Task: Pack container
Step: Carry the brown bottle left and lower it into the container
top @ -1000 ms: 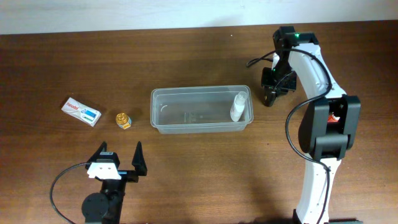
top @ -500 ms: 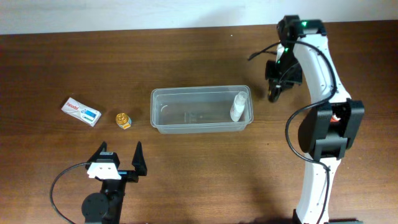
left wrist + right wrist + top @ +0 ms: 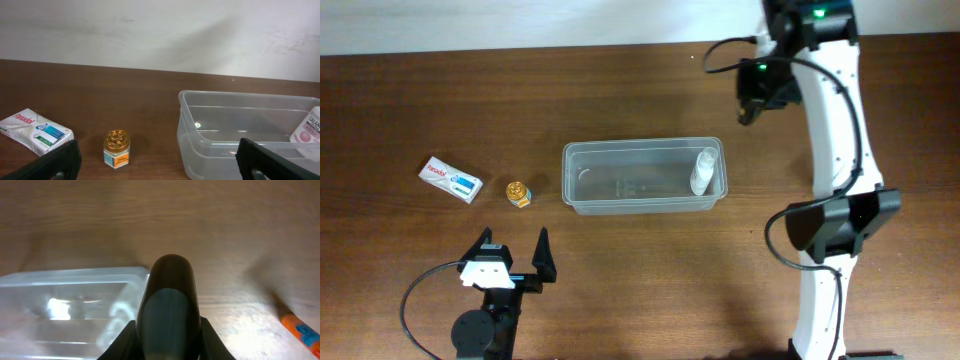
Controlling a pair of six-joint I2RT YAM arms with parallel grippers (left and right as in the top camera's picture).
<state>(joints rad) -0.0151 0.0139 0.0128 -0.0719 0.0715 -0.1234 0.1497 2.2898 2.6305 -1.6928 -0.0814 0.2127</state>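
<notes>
The container [image 3: 620, 181] lies mid-bench, ahead and to the right of the left claw [image 3: 513, 248] and near and to the left of the right claw [image 3: 747, 113]. A white bottle [image 3: 703, 171] leans in the container's right end. The right arm is stretched toward the far bench [image 3: 620, 90] edge. Its claw is closed, with a black, rounded object held between the fingers. The left arm rests low at the near edge, its claw spread wide and holding nothing.

Since the earlier frames, the right claw has drawn away from the container's right end toward the far edge. The left claw, container and bottle have not moved.

A jar [image 3: 519, 191] and a box [image 3: 451, 178] lie ahead and left of the left claw. Bare wood separates both claws from the container.
</notes>
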